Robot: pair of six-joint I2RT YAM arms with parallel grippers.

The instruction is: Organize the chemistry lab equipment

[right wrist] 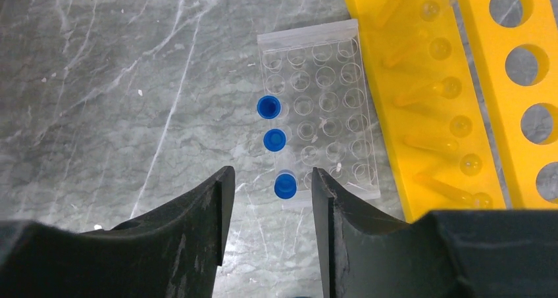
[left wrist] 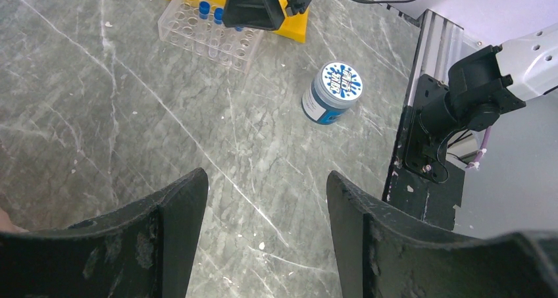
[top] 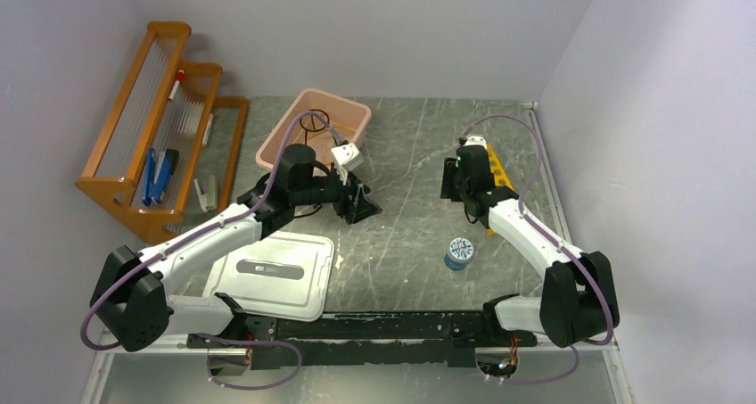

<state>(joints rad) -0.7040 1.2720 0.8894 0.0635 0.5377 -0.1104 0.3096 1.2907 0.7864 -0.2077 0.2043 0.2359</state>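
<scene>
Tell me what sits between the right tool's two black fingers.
The right wrist view shows one small blue-capped vial there, seated in the clear plastic well rack; the right tool is open, not touching it.

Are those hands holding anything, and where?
Nothing: left hand open and empty; right hand open around a blue-capped vial in the clear rack, not touching it.

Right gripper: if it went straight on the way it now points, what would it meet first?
Most likely the nearest blue-capped vial, standing in the corner of the clear plastic rack, in line between the open jaws. Depth is hard to judge from this view.
</scene>
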